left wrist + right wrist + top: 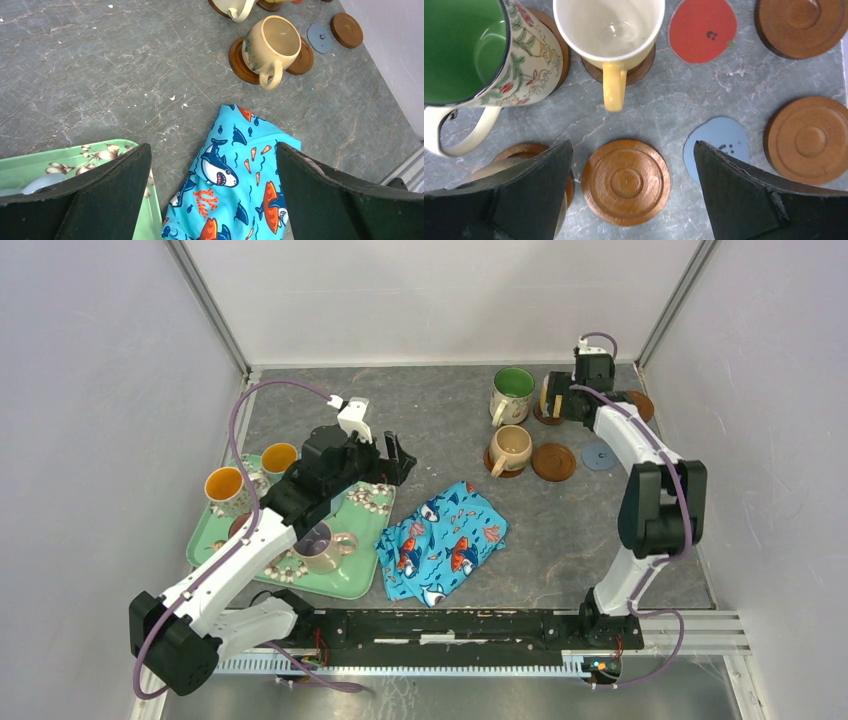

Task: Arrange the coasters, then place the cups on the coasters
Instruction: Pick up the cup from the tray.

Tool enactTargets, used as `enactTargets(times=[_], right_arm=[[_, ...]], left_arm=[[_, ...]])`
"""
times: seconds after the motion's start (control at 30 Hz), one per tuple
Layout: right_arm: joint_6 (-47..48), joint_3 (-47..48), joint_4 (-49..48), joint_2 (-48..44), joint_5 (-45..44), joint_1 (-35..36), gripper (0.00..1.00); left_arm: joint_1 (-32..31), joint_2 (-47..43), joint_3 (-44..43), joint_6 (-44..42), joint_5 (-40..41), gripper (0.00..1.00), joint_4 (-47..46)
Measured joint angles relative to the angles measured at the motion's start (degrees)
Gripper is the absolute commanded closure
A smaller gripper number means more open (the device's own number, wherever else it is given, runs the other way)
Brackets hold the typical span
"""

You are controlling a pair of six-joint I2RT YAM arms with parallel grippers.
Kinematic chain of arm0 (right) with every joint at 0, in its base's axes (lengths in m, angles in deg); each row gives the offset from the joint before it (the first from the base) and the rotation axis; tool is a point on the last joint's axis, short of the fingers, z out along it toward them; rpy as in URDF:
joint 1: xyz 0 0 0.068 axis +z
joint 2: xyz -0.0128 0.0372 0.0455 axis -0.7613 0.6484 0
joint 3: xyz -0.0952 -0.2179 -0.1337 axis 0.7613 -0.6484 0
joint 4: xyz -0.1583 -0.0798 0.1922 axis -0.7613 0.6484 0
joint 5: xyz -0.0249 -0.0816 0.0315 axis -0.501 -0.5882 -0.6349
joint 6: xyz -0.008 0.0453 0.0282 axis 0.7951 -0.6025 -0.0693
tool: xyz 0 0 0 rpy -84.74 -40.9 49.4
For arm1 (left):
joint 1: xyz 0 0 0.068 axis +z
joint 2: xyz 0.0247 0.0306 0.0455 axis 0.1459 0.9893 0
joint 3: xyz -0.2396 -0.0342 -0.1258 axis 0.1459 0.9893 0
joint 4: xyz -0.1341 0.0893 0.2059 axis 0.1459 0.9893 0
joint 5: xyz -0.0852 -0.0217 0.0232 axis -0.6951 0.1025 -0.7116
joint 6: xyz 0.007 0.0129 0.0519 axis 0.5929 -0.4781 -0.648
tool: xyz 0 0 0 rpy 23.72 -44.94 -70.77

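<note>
My right gripper (632,145) hangs open and empty over a bare ringed brown coaster (626,181). Just beyond it a yellow-handled cup (609,25) stands on a brown coaster (641,70), free of the fingers. A green-lined mug (464,50) and a beige cup (512,445) each sit on a brown coaster too. Red (702,30), blue-grey (719,142) and two more brown coasters (809,140) lie bare. My left gripper (212,145) is open and empty above the fish-print cloth (240,185). Two orange-lined cups (226,487) and a lilac-lined one (320,545) stand in the green tray (345,580).
The blue cloth (445,540) lies crumpled mid-table between the tray and the coaster group. White walls and a metal frame close in the back and sides. The right arm stretches to the far right corner, close to the wall.
</note>
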Motion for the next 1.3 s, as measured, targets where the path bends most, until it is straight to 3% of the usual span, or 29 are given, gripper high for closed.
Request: enactTargets(times=[0.33, 0.67, 0.93, 1.3], right_arm=[[-1.2, -16.0, -4.0, -17.1, -0.3, 1.4, 0.02], [-1.2, -23.8, -5.9, -31.6, -1.2, 9.1, 0.02], [-1.0, -25.2, -7.0, -36.5, -0.6, 15.5, 0.02], [-0.9, -28.0, -10.6, -37.3, 5.9, 25.2, 0.02]], left_arm=[[0.0, -2.9, 0.0, 2.2, 5.4, 0.00, 6.3], [0.0, -9.6, 0.0, 13.3, 18.3, 0.00, 19.8], [0.0, -11.1, -0.1, 24.2, 24.5, 0.00, 29.8], [0.0, -16.5, -1.9, 32.1, 24.0, 0.00, 44.6]])
